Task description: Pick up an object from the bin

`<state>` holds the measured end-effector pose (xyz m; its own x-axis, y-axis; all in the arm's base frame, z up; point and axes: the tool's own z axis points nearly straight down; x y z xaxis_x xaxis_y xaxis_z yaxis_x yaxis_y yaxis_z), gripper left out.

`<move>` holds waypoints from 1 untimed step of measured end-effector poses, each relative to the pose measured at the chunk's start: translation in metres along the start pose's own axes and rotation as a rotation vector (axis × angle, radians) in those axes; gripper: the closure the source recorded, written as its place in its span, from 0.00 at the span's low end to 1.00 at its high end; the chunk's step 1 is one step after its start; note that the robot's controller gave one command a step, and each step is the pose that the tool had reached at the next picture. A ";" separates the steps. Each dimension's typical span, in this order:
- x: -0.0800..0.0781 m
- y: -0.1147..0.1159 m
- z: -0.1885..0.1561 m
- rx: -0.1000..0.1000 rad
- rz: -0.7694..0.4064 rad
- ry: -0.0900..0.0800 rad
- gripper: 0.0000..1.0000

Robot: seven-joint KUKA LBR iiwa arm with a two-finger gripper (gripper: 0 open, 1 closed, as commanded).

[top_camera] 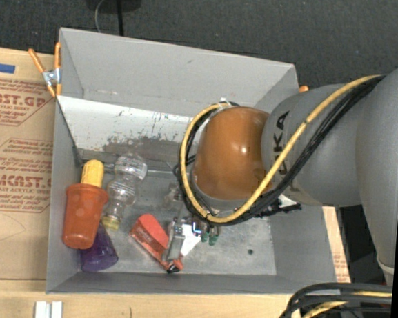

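Observation:
My gripper pokes out from under the orange wrist cover, low over the front middle of the bin floor. It stands at the right edge of a flat red wedge-shaped thing that lies slanted there, touching or almost touching it. A small white piece shows just to the gripper's right. Whether anything sits in the gripper's grasp cannot be made out from this angle.
Along the bin's left side lie an orange bottle with a yellow cap, a clear plastic bottle and a purple cup. The arm and its cover hide the bin's middle right. Bare floor shows at the front right.

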<state>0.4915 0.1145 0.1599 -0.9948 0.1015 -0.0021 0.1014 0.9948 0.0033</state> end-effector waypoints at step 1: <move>0.001 0.000 0.071 0.002 0.182 0.005 0.00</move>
<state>0.4906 0.1146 0.0886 -0.9601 0.2797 0.0036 0.2797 0.9601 0.0009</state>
